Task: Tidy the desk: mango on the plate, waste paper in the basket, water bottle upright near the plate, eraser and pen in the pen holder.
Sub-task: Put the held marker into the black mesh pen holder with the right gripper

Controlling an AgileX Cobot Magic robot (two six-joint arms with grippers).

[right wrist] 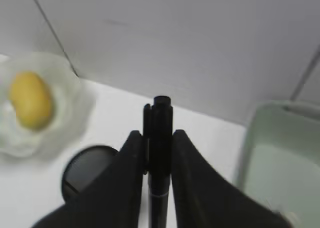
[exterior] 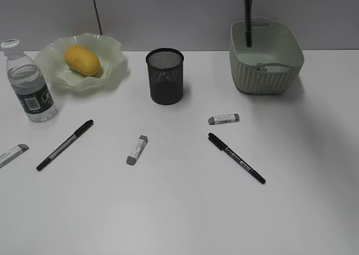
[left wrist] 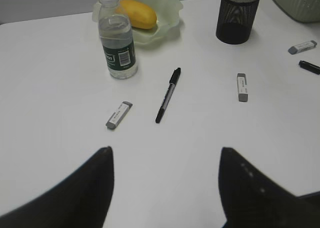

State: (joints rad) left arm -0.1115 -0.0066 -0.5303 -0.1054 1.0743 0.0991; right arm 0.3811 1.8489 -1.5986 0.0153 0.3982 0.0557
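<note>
A pen (right wrist: 159, 158) sits between the right fingers (right wrist: 131, 188). Past the fingertips, the pen holder (right wrist: 86, 172) stands low to the left, the mango (right wrist: 31, 99) lies on the plate (right wrist: 75, 95) farther left, and the basket (right wrist: 280, 158) sits to the right, all on the counter (right wrist: 120, 112).

mango (exterior: 82, 60): yellow-orange
plate (exterior: 115, 70): pale translucent green
basket (exterior: 266, 75): pale green, dotted perforations
pen holder (exterior: 165, 76): black mesh
water bottle (exterior: 27, 82): clear, white cap, dark green label with white print
erasers (exterior: 137, 149): white with grey ends
pens (exterior: 236, 158): black, grey barrels
table (exterior: 179, 210): plain white
right gripper (right wrist: 159, 153): black, gripping a black pen
</note>
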